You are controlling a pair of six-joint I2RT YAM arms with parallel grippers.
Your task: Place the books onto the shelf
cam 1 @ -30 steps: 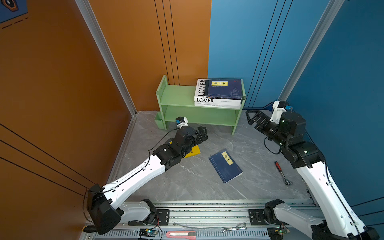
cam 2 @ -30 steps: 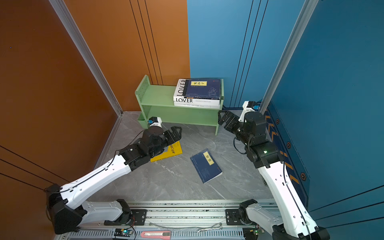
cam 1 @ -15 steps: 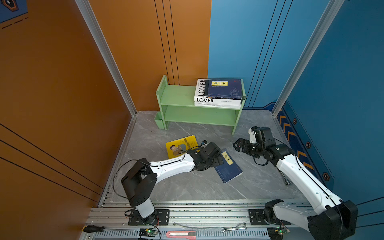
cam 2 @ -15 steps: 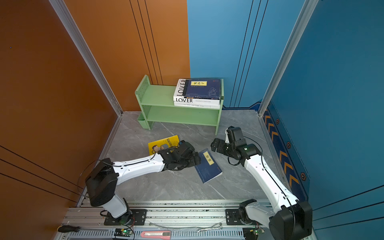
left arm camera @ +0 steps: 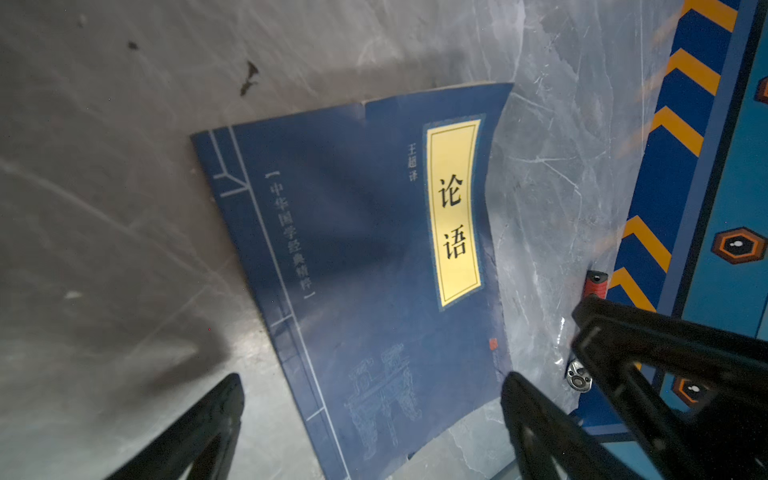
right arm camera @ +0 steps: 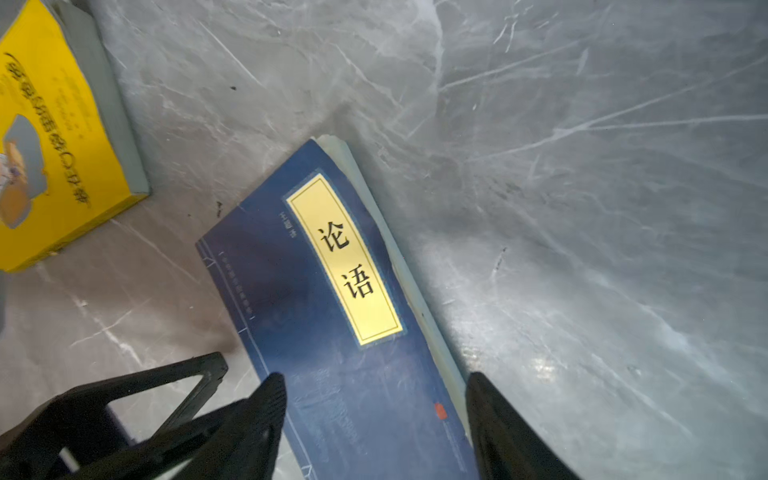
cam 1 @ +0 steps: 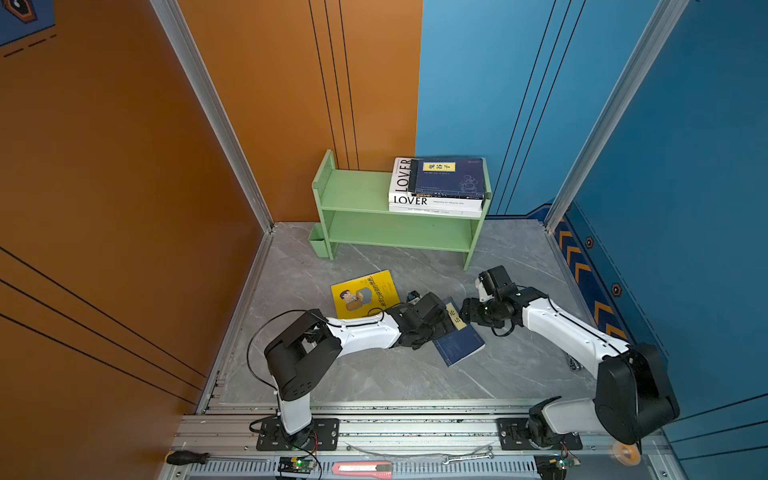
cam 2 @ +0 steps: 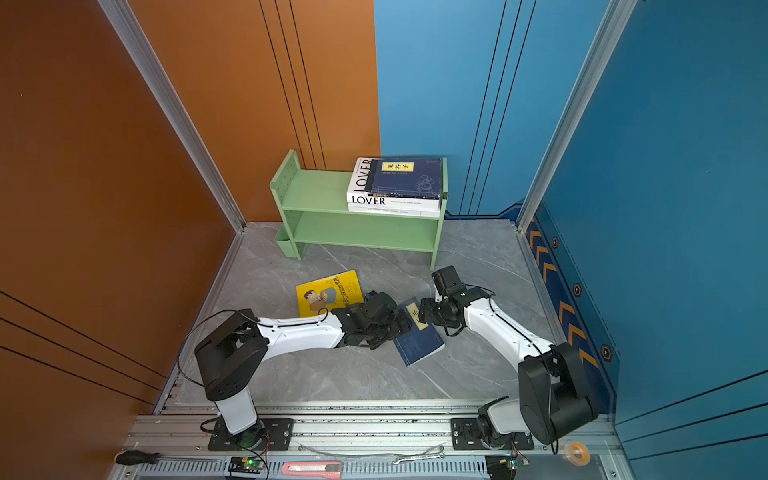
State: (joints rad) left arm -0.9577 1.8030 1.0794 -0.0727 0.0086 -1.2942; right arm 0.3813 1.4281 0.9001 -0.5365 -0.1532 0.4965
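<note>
Both arms meet over the navy book (cam 1: 459, 345), which lies flat on the grey counter (cam 1: 374, 374) in front of the green shelf (cam 1: 357, 193). It is just beside the yellow book (cam 1: 363, 293) and does not touch it.

From my remote station I see the left gripper (left arm camera: 372, 386) with its jaws wide, straddling one end of the cover. The right gripper (right arm camera: 376, 380) has its jaws part-way apart, one over the cover and one just outside the page edge. Neither holds anything.

I judge the book a light, floppy paperback. One corner curls up, the pages fan slightly at the fore edge, and the smooth counter gives little to pry against. That raised page edge looks the best place to take hold, with the other arm steadying the spine side.

On the shelf's top tier a stack (cam 1: 436, 201) sits at one end, with a second navy book uppermost above the "LOVER" spine.

In both top views the arms cover much of the book on the counter, and I cannot tell whether any jaw touches it. The stack's lower titles are too small to read.
</note>
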